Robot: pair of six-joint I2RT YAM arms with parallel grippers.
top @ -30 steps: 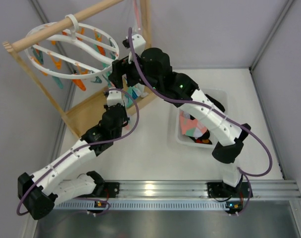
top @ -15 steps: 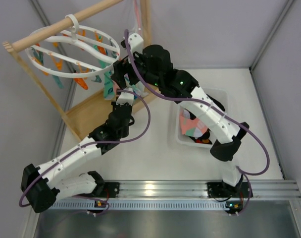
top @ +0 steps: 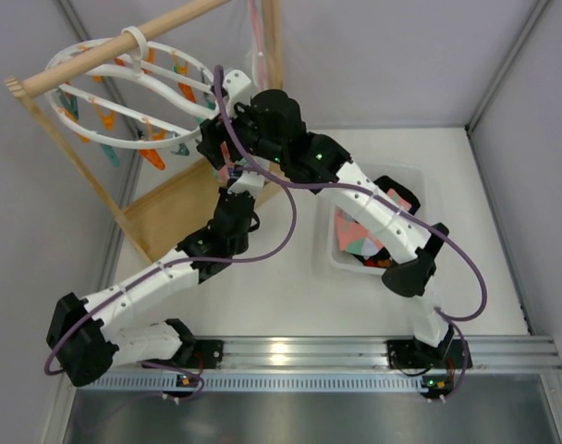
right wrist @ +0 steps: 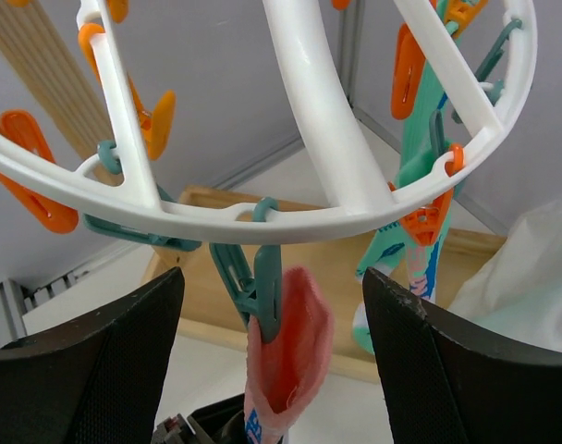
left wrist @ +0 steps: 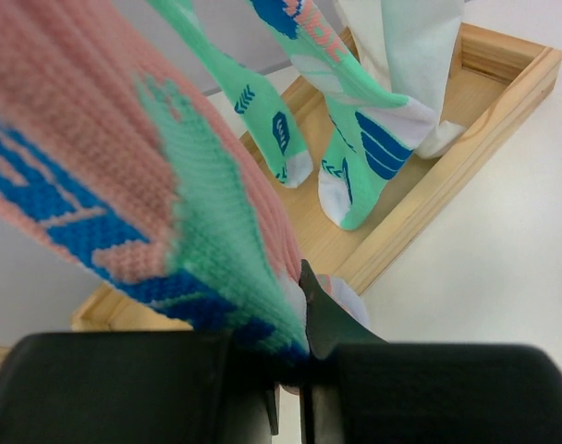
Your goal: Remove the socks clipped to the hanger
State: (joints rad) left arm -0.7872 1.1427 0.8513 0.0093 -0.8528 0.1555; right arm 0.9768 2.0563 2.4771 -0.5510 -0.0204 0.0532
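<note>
Left gripper (left wrist: 295, 384) is clamped shut on the pink sock (left wrist: 96, 157), the one with the blue and mint patches. The fabric is pinched right in the seam between the jaws, and the sock runs off to the upper left of that wrist view. Whatever sits below the pinch is hidden by the black fingers, so no idea how much sock hangs past them.

Right gripper (right wrist: 274, 365) is spread wide, one finger in each bottom corner of its own view. It's touching nothing and sits just under the hanger (right wrist: 216, 225). Between those fingers you can see the top of the pink sock tucked into a teal clip (right wrist: 262, 287) on the white ring. Looks like the clip has it pinched, though the angle isn't great. A mint sock (right wrist: 412, 157) hangs off the ring further right, partly behind the ring.

In the left wrist view a few mint socks (left wrist: 355, 166) dangle over the wooden frame base (left wrist: 447, 176), with their tops cut off by the picture edge.

From the top camera both grippers are at least partly in view, but you can't read the jaws there. The hanger's hook is over the wooden rail (top: 105, 55). A white bin (top: 329, 242) with colourful fabric inside sits off to the right on the table (top: 262, 296), half under the right arm.
</note>
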